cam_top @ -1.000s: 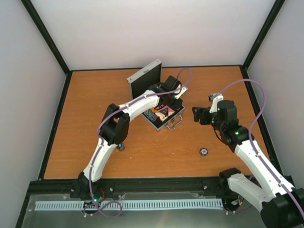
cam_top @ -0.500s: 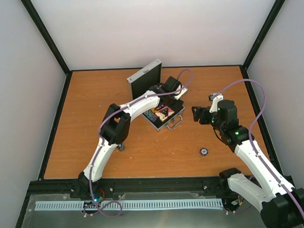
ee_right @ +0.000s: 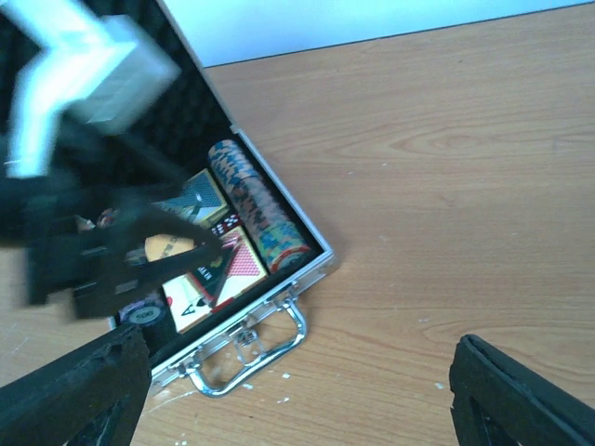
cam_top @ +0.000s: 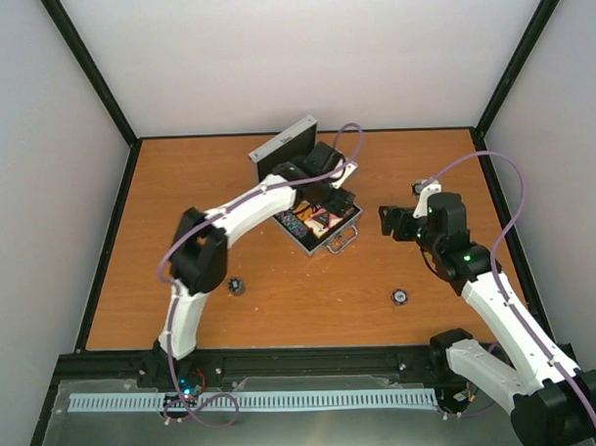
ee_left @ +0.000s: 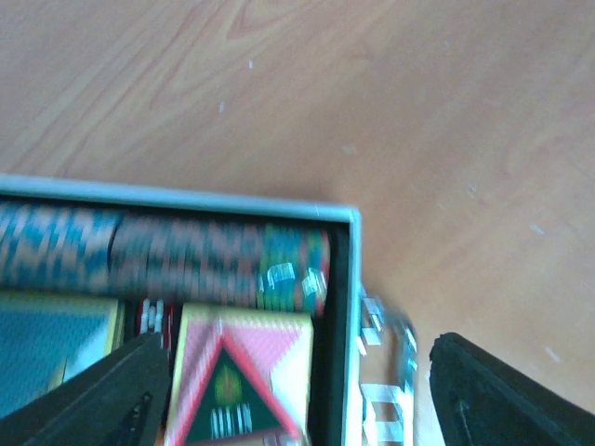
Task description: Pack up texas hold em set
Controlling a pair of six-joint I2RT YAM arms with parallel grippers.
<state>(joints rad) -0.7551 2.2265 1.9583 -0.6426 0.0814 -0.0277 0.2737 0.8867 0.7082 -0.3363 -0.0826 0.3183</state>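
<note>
An orange wooden table (cam_top: 282, 312) is standing between plain white walls inside a black frame. The silver case (cam_top: 297, 238) is lying open on the far middle of the table. Its lid (cam_top: 282, 151) is standing upright at the far side and its metal handle (cam_top: 343, 243) is facing the arms. The left arm is reaching across the case, and in the top view it is covering part of the lining. The left gripper (ee_left: 299, 358) is hovering over the corner beside the handle with its fingers spread wide and nothing between them. Under it, a row of chips (ee_left: 158, 255) is lying on edge along one wall of the case. A card box (ee_left: 244, 372) bearing a dark triangle is lying just beside that row. The right gripper (cam_top: 386, 223) is hanging to the right of the case, clear of it, with its fingers likewise spread and gripping nothing. In the right wrist view, the blurred left gripper is hiding the left part of the case. A first loose disc (cam_top: 236, 285) is lying on the table near the left arm. A second loose disc (cam_top: 399, 297) is lying near the right arm, and both are well apart from the case.
</note>
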